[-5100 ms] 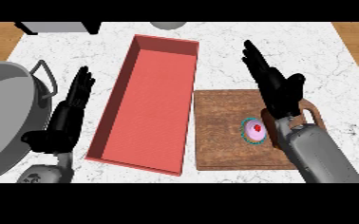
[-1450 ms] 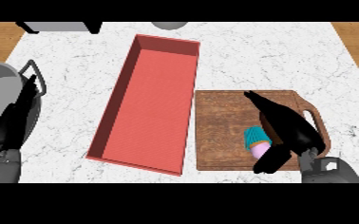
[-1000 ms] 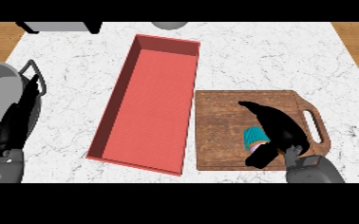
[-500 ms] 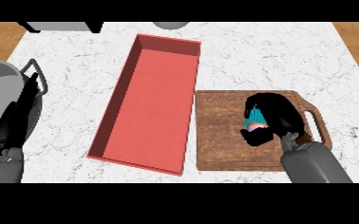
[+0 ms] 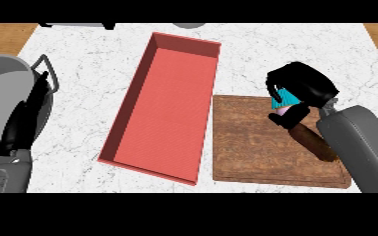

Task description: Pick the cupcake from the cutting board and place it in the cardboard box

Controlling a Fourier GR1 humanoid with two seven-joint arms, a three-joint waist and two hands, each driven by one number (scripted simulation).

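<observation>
My right hand [image 5: 304, 84] is curled round the cupcake [image 5: 283, 103], whose teal wrapper and pink top show between the fingers and thumb. It is raised over the far right part of the wooden cutting board [image 5: 255, 150]. The long red box [image 5: 170, 105] lies open just left of the board, with nothing in it. My left hand [image 5: 29, 115] rests open at the left edge, over the pot's rim.
A grey pot [image 5: 15, 87] with a grey handle stands at the far left. Dark and grey objects [image 5: 190, 25] sit along the counter's far edge. White marble counter [image 5: 88, 80] lies between the pot and the box.
My right hand closed on the cupcake and lifted it off the board, moving up and toward the far edge. The left hand moved to the left edge.
</observation>
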